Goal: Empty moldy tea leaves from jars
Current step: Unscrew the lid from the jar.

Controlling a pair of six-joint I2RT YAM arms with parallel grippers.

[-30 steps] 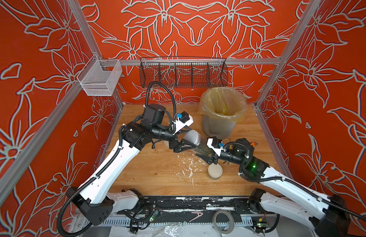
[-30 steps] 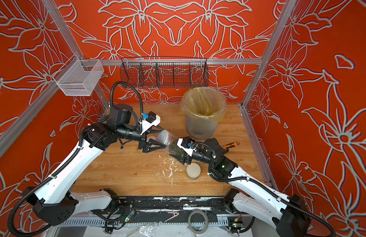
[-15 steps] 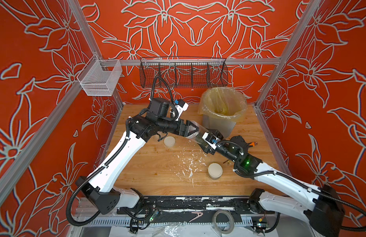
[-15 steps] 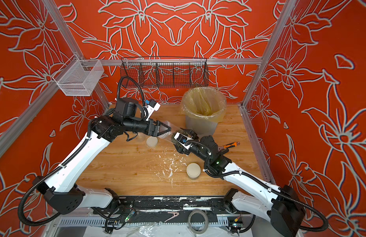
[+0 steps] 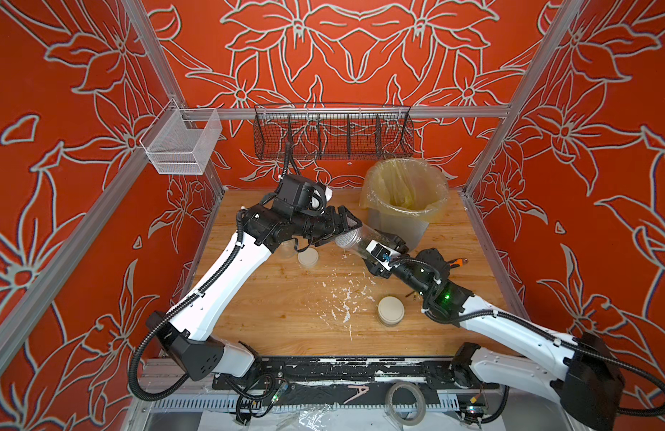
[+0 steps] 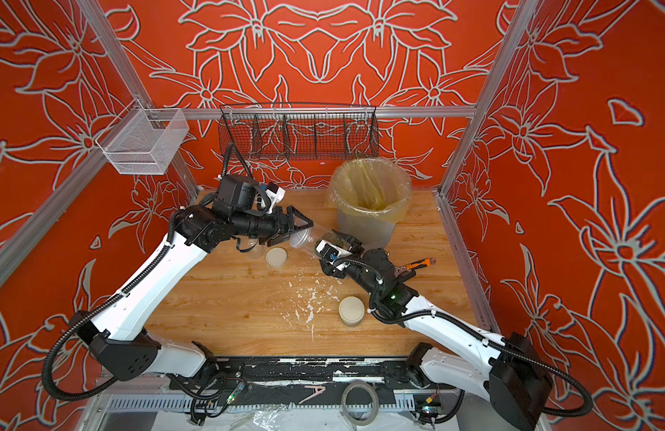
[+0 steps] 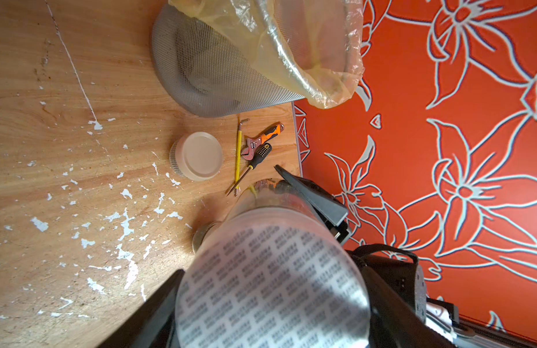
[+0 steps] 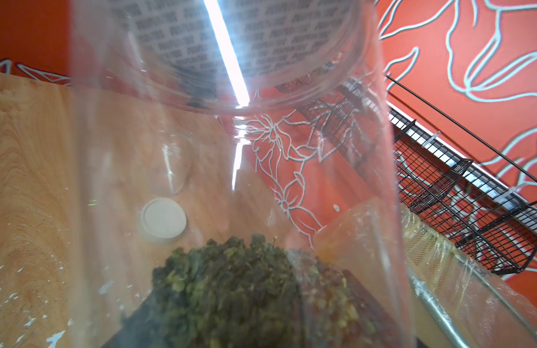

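1. While it is held tilted off the bench, just beside the bin on the side facing the arms, the tall jar is gripped at both ends. The tea leaves lie heaped at its base end.
2. Lid end: the left gripper is closed part-way around the dotted lid, one finger on each side of its rim.
3. Base end: the right gripper is clamped tight on the clear body, nearer the bin.
4. Handling (judged): the wall looks stiff, smooth and probably slippery, and the jar light. The leaves are loose and crumbly, likely to scatter once the lid is off. The best holds are the lid rim for twisting and the lower body to counter it, as now.
5. Neighbours: a squat jar with a cream lid stands upright, well in front of the bin. An open clear jar and a loose lid sit farther from the bin, under the left arm. White flaky specks are scattered between these.
6. Obstacles (judged): the liner overhangs the bin rim nearest the jar, so the mouth must rise over it. Tools lie at the bin's foot beside the right arm. The wire basket on the wall behind the bin seems out of the way.
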